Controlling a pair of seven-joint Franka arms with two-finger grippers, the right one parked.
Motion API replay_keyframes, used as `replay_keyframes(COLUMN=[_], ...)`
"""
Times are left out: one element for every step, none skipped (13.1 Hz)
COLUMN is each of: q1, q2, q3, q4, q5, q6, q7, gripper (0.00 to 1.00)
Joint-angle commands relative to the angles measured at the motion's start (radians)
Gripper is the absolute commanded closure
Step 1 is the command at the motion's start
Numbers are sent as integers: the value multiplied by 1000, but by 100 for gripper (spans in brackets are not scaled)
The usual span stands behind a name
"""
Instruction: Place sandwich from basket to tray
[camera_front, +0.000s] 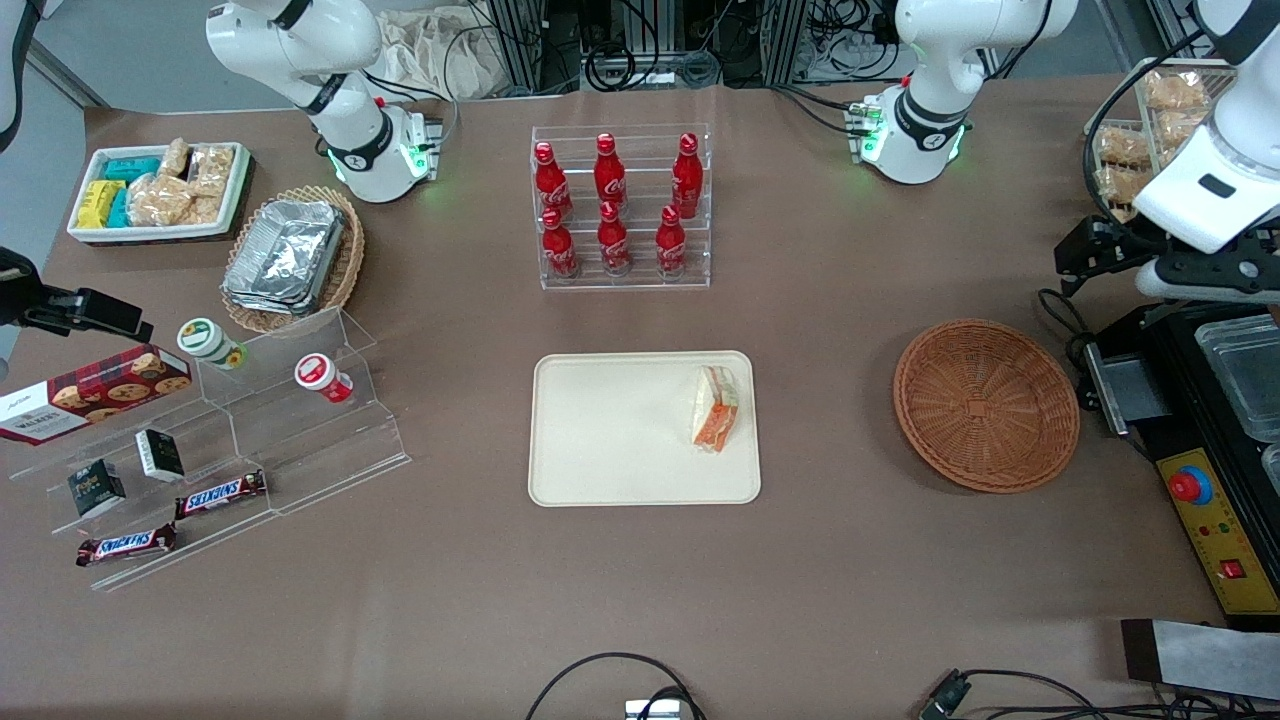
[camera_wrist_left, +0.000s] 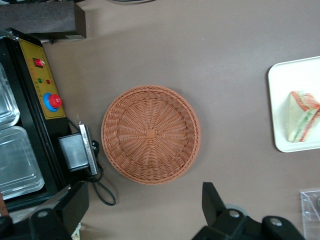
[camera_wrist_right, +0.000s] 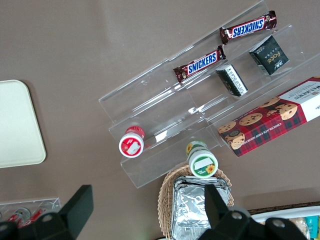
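Gripper raised high over the table beside the basket, fingers spread wide, holding nothing. Sandwich lying on the tray, near the edge toward the basket, clear of the rim. Basket bare inside. Placing step looks done; probably nothing left but drawing back to rest, no further grasp called for.
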Motion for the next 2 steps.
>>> replay_keyframes(q1=[-6, -6], q2=[-31, -32], q3=[29, 29], q4=[-6, -6], q5=[-47, -50], q6=[-24, -30], q7=[16, 16], gripper=[0, 0])
